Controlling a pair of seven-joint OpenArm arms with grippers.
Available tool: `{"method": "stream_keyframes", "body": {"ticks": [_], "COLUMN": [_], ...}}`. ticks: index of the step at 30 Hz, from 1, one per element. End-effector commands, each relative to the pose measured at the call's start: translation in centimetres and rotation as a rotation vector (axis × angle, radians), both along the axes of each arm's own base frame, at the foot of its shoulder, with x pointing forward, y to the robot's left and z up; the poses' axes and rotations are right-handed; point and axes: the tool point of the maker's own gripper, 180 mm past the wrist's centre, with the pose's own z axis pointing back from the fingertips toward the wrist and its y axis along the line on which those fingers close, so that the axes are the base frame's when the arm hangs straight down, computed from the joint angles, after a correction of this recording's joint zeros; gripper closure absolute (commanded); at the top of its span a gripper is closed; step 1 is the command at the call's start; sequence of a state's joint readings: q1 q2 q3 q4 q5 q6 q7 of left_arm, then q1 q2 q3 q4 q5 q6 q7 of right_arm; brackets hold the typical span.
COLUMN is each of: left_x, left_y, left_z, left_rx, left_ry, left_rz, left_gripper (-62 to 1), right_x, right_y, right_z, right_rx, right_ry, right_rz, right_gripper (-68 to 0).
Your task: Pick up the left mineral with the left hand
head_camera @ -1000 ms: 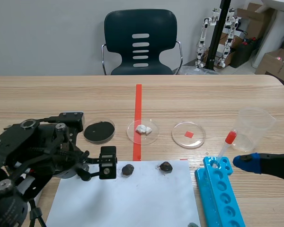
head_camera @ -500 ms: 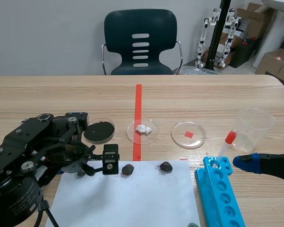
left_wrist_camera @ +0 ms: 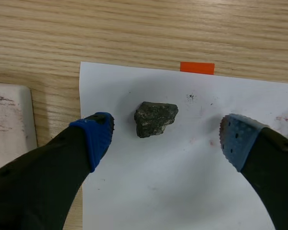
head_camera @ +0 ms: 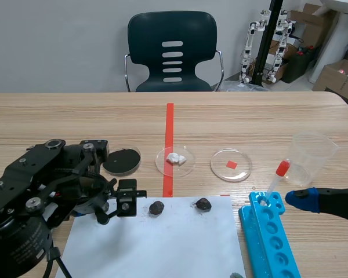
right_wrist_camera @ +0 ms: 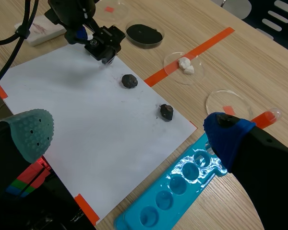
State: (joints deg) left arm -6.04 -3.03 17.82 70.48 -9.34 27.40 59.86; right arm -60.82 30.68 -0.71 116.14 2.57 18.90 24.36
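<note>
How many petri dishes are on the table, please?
4: the black-filled dish, the white-lump dish on the orange tape, the red-scrap dish right of it, another red-scrap dish left of the black-filled one.

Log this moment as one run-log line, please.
stage: pre-grasp | left gripper: open, left mineral ahead between fingers, untouched | left mineral: on white paper | right gripper: open, empty

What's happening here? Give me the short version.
The left gripper, jaws open, is lined up on the left mineral, which lies on the white paper and is not gripped yet. Two other minerals sit further right on the same sheet. The right gripper, jaws open too, holds nothing, near the blue tray.
</note>
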Motion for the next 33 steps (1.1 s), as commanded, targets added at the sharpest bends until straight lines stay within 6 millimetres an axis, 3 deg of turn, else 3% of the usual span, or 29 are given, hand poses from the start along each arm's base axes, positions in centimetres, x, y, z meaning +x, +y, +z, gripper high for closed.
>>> {"method": "stream_keyframes", "body": {"ticks": [1, 9, 17, 22, 28, 33], "left_x": [0.6, 0.4, 0.4, 0.5, 1.0, 1.9], "left_y": [-0.1, 0.1, 0.2, 0.2, 0.3, 0.3], "left_z": [0.6, 0.5, 0.5, 0.6, 0.8, 1.4], "left_rx": [-0.007, -0.005, -0.003, -0.002, 0.001, 0.002], "left_ry": [-0.019, -0.008, -0.014, -0.02, -0.046, -0.072], "left_rz": [0.01, 0.032, 0.039, 0.039, 0.038, 0.037], "left_gripper": [-44.1, -25.6, -15.4, -17.4, -35.3, -36.2], "right_x": [0.3, 0.3, 0.3, 0.3, 0.3, 0.3], "right_y": [0.0, 0.0, 0.0, 0.0, 0.0, 0.0], "right_z": [0.7, 0.7, 0.7, 0.7, 0.7, 0.7], "right_rx": [0.017, 0.017, 0.017, 0.017, 0.017, 0.017], "right_ry": [-0.024, -0.024, -0.024, -0.024, -0.024, -0.024], "right_rz": [0.001, 0.001, 0.001, 0.001, 0.001, 0.001], "right_gripper": [-67.9, -67.9, -67.9, -67.9, -67.9, -67.9]}}
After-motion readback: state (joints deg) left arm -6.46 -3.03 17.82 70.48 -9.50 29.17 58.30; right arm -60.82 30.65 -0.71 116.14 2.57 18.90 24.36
